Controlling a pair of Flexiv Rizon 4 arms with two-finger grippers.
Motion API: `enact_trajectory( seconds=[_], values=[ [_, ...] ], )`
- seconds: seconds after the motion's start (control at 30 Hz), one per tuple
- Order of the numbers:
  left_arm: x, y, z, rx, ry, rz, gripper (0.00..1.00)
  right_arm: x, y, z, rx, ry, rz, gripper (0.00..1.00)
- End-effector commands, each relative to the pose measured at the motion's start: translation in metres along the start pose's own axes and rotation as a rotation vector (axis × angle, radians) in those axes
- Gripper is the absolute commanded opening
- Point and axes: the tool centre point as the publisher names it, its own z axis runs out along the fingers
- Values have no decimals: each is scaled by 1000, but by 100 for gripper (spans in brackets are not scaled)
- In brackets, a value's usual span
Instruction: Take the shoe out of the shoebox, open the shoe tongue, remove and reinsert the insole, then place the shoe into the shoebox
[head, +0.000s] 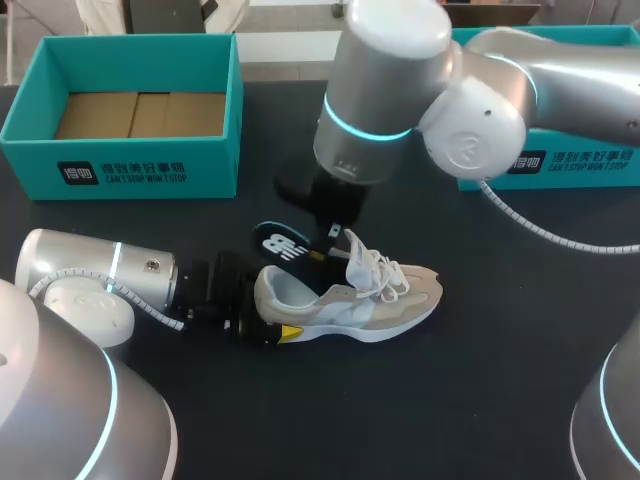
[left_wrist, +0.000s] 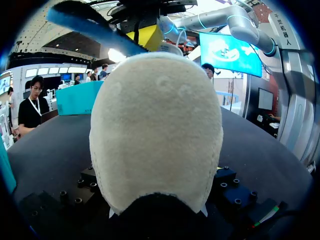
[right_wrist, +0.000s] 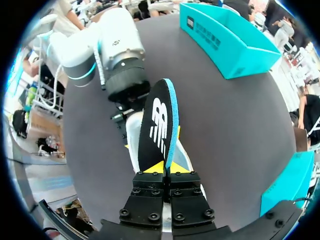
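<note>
- Left gripper (head: 272, 314) is clamping the shoe (head: 350, 300) at the heel, a finger pressing on each side. The shoe is standing on its sole.
- Just above the shoe's heel opening, the right gripper (right_wrist: 165, 168) is pinching the insole (right_wrist: 159, 125) near its middle, its fingers nearly together.
- Likely trouble: the thin insole may be buckling or snagging on the collar if it is entering off-line, and a hard push may be twisting the shoe out of the heel grip.
- The shoebox (head: 30, 110) is sitting open, well beyond the shoe's heel end.
</note>
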Motion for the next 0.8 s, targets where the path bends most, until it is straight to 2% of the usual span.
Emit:
enact_trajectory(
  seconds=[0.03,0.3,0.5,0.53,0.57,0.6,0.67,0.77,0.8],
  values=[
    [0,3,3,-1,0,0,0,-3,8,4,-25,95,-46,0],
    [0,3,3,-1,0,0,0,6,20,7,-72,230,-110,0],
    [0,3,3,-1,0,0,0,7,20,6,-107,295,-113,1],
    [0,3,3,-1,0,0,0,7,20,5,-110,315,-118,19],
    [0,3,3,-1,0,0,0,8,20,4,-125,335,-118,31],
    [0,3,3,-1,0,0,0,8,20,3,-134,358,-124,38],
    [0,3,3,-1,0,0,0,9,20,2,-155,414,-125,48],
    [0,3,3,-1,0,0,0,10,21,0,-180,493,-133,50],
    [0,3,3,-1,0,0,0,11,23,-1,-214,513,-133,51]
  ],
)
